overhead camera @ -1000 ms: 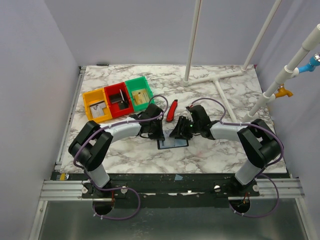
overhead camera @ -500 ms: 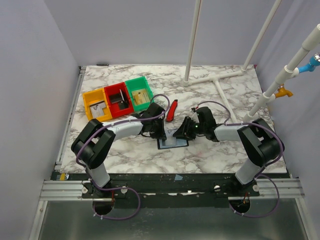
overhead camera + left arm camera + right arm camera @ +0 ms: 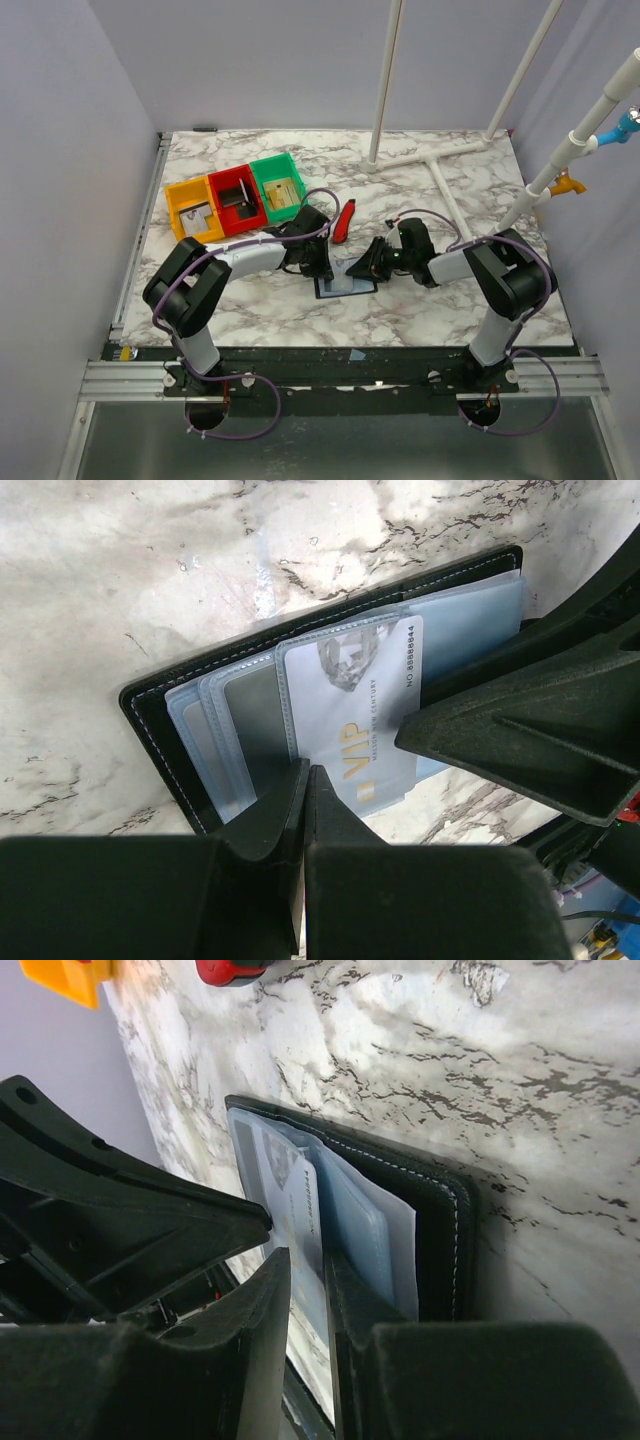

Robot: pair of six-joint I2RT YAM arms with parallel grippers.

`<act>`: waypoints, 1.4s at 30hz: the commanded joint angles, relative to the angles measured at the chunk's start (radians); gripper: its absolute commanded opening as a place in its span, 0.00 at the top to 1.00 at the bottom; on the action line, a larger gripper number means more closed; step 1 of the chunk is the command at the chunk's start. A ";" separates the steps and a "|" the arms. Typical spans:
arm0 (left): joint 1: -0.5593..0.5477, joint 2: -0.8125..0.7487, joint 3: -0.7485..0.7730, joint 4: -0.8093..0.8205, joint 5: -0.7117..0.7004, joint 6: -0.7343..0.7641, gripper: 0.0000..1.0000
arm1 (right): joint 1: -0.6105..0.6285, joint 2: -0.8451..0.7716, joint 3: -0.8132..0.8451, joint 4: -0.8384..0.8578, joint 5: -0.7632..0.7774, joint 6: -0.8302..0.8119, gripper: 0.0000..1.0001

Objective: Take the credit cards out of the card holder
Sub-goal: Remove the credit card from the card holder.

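Note:
The black card holder [image 3: 345,287] lies open on the marble table between my two grippers. In the left wrist view its bluish pockets fan out, and a greyish credit card [image 3: 350,710] marked VIP sticks slightly out of one. My left gripper [image 3: 305,775] is shut and empty, with its tips pressed down on the pockets of the card holder [image 3: 160,740]. My right gripper [image 3: 305,1260] straddles the protruding edge of that credit card [image 3: 285,1185]. Its jaws stand narrowly open, with a thin gap still showing beside the card.
Orange [image 3: 195,212], red [image 3: 237,198] and green [image 3: 278,186] bins stand in a row at the back left. A red-and-black tool [image 3: 343,220] lies just behind the card holder. A white pipe frame [image 3: 430,160] rests at the back right.
The right gripper's jaws have narrowed around the card's edge, and the right wrist has shifted slightly to the right. The left gripper has stayed shut on the pockets.

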 commanded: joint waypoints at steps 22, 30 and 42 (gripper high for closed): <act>0.002 0.027 -0.042 -0.036 -0.035 -0.021 1.00 | -0.046 0.053 -0.074 0.181 -0.069 0.070 0.93; 0.003 0.025 -0.050 -0.036 -0.039 -0.021 1.00 | -0.054 0.056 -0.084 0.203 -0.082 0.074 0.91; 0.003 0.024 -0.050 -0.035 -0.038 -0.017 1.00 | -0.054 0.082 -0.082 0.248 -0.100 0.094 0.90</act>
